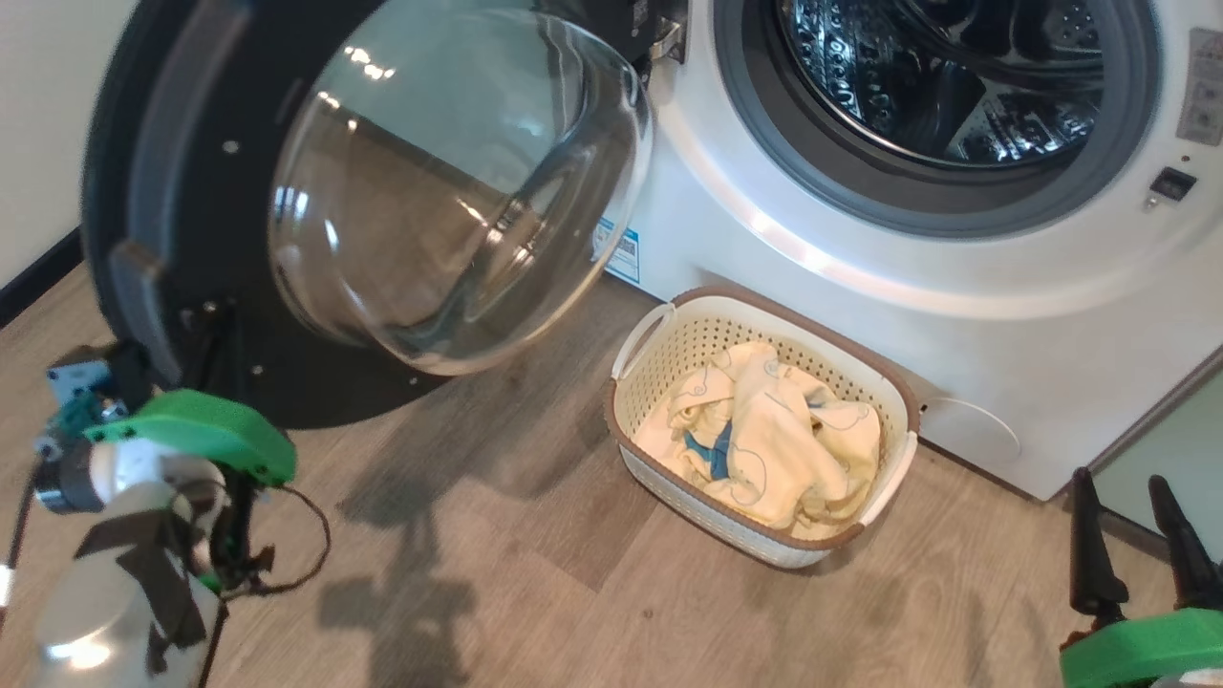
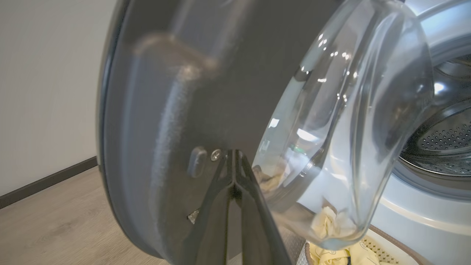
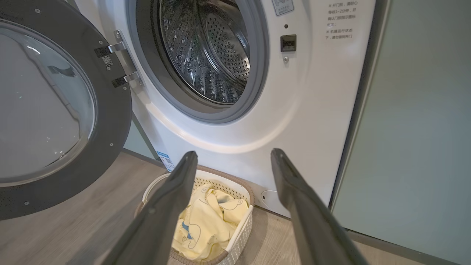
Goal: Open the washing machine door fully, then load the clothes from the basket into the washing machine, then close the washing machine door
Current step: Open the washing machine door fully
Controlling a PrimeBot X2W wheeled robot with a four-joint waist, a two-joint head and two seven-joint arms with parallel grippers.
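Your left pincer [image 2: 233,154], shut, has its tips at the door's [image 2: 176,110] inner face. Push low and steadily so it swings fully clear of the drum [image 3: 206,55]. The right pincer [image 3: 233,154] hangs open to the right of the basket [image 3: 244,224].

Grey-brown plank floor [image 1: 516,592] — pale wall [image 2: 44,92], dark skirting [image 2: 44,183] — mint cabinet [image 3: 419,129].

right gripper [image 3: 233,154]: clear air ahead of its spread jaws, up to the drum mouth [image 3: 209,55] and down to the basket [image 3: 243,224]; washing machine door [image 3: 117,121] stands out on its left, green cabinet [image 3: 415,129] walls its right; left gripper [image 2: 234,151], pinched closed, is right up against the door's inner face.
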